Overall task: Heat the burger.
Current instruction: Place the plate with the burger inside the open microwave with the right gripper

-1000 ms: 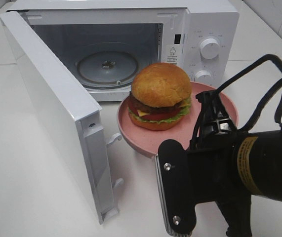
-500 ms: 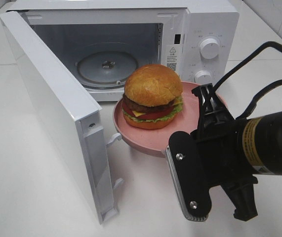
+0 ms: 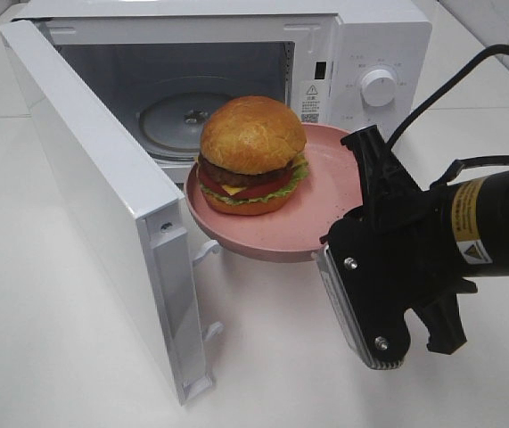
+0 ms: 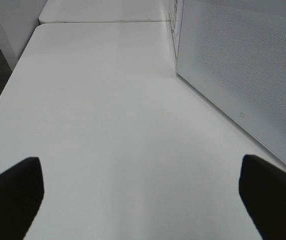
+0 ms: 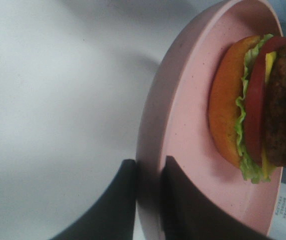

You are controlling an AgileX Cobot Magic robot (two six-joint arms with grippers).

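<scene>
Your right gripper pinches the pink plate's rim. The burger sits on it at the microwave's mouth, close to the open door. Your left gripper gapes wide.

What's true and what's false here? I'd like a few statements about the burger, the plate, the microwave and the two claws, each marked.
1. The microwave door stands open. True.
2. The burger is already inside the microwave. False: it sits on the pink plate, outside, in front of the opening.
3. The right gripper is clamped on the plate's rim. True.
4. The left gripper holds the burger. False: it is open, holds nothing, and has only bare table in front of it.
</scene>
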